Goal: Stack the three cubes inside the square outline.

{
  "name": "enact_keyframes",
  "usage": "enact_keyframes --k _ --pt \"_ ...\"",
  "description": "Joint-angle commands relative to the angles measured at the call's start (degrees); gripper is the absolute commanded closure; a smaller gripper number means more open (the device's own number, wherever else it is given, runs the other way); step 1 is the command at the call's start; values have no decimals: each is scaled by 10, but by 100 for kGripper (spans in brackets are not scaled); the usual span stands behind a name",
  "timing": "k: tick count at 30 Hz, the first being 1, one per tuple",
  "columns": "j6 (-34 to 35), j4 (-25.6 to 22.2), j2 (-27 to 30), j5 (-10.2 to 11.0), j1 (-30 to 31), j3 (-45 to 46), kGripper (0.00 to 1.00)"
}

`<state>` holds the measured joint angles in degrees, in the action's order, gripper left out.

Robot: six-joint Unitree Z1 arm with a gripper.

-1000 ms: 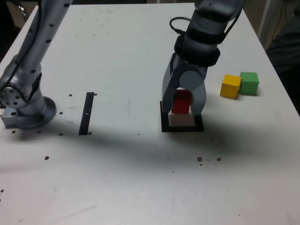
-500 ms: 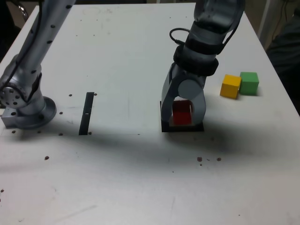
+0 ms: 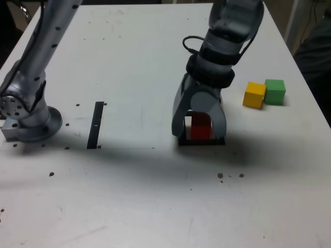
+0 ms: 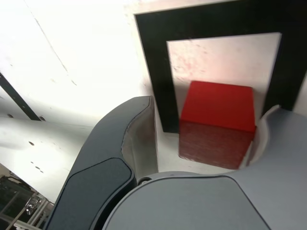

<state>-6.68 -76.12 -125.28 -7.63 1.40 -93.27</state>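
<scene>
— How is your arm standing?

— It comes down steeply from above the far side of the surface [image 3: 134,196], and my pincer [image 3: 199,133] points down at the square outline [image 3: 182,140]. Both fingers straddle the outline's middle.

— And the pincer, is it gripping?

— No. My jaws stand parted, one on each side of the red cube [image 3: 200,127]. In the wrist view there is a clear gap between one finger [image 4: 136,143] and the red cube [image 4: 218,124]; the other finger sits very near the cube's opposite side, and I cannot tell whether it touches.

— Where does the red cube sit?

— Between my fingers, down on the pale centre of the square outline [image 4: 158,72], toward one inner edge rather than dead centre. It has no long axis, being a cube; it rests flat, its sides roughly square with the frame.

— The others?

— The yellow cube [image 3: 254,95] and green cube [image 3: 275,91] stand touching each other, well apart from my pincer, toward the exterior view's right. A straight black strip [image 3: 95,124] lies well off to the exterior view's left.
</scene>
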Motion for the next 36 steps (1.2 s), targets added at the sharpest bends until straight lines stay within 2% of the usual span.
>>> enact_keyframes --k 1,7,13,18,22,26,33,36 --pt "-6 9 21 14 -4 5 0" --pt "-18 21 68 63 -4 11 0" --pt "-44 25 94 89 -4 6 0" --pt "-99 22 97 120 -5 -6 0" --pt "-145 18 91 139 -8 -25 0" --pt "-192 12 74 148 -13 -53 0" --pt "-292 -11 20 159 -18 -124 0" --pt "-340 -29 -9 170 -19 -166 1"
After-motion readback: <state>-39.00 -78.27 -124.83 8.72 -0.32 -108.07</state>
